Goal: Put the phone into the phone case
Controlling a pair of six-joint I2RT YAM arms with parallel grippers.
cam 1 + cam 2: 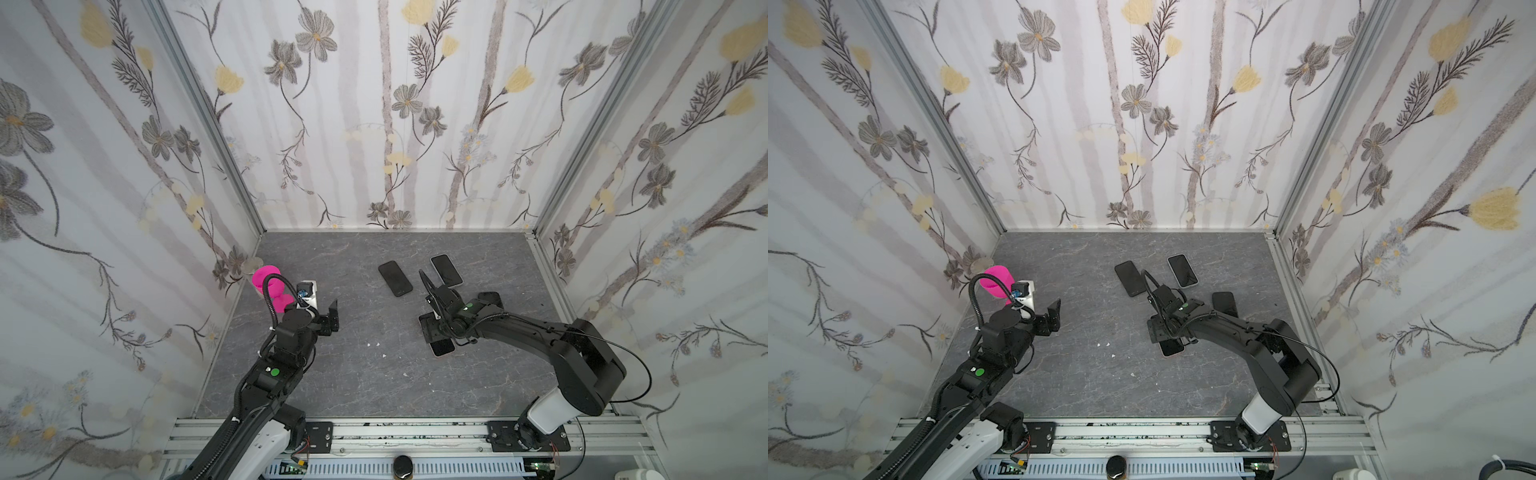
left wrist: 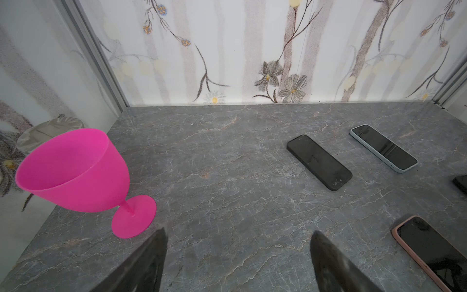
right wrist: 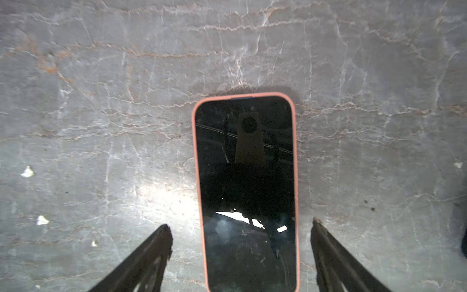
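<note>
A phone with a dark screen [image 3: 245, 182] lies flat on the grey table inside a salmon-pink phone case [image 3: 196, 177]. My right gripper [image 3: 240, 223] hangs over its near end, open, with a finger on each side and a gap between each finger and the case. In both top views the arm hides all but one end of the cased phone [image 1: 442, 348] [image 1: 1172, 348] below the right gripper [image 1: 434, 334] [image 1: 1160, 332]. My left gripper [image 2: 238, 231] [image 1: 332, 318] stands open and empty over bare table at the left.
A black phone [image 1: 395, 278] [image 2: 319, 161] and a phone in a pale case [image 1: 446, 270] [image 2: 384, 148] lie at the back centre. Another dark slab [image 1: 1225, 303] lies beside the right arm. A pink goblet [image 2: 75, 169] [image 1: 268, 282] stands near the left wall.
</note>
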